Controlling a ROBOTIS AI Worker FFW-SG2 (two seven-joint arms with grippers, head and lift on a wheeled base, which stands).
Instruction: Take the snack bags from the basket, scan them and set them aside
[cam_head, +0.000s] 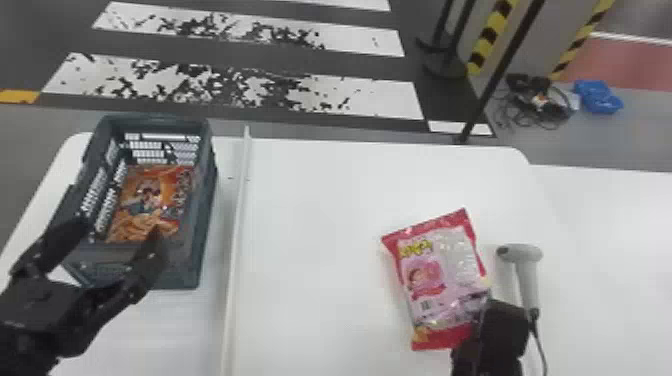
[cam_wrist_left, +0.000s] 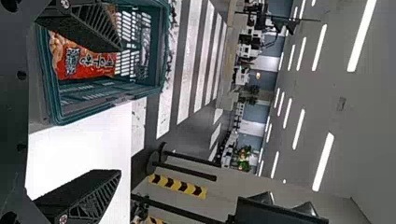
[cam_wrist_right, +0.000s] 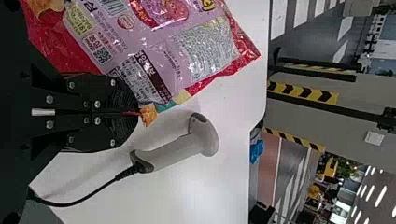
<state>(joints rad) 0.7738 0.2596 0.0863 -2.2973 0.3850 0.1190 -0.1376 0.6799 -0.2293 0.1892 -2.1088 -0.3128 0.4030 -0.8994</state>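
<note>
Pink-and-red snack bag (cam_head: 440, 280) is held up at right over the table (cam_head: 310, 225), corner being clenched by right gripper (cam_wrist_right: 136, 112). Small hold is risking slip, or a swing into handheld scanner (cam_head: 527, 285) just right. Left gripper (cam_head: 117, 231), 2 fingers spread, is hanging over near end of basket (cam_head: 199, 240) holding orange snack bag (cam_head: 150, 200); basket wall could be snagging fingers. White divider (cam_head: 235, 225) is standing between.

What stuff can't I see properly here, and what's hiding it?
- Head view: anything under the orange snack bag in the basket; the bag covers it.
- Left wrist view: part of that orange bag, behind a finger of the left gripper.
- Right wrist view: the bit of the pink bag between the fingers of the right gripper.
- Head view: the cord's far end, cut off by the bottom edge.
</note>
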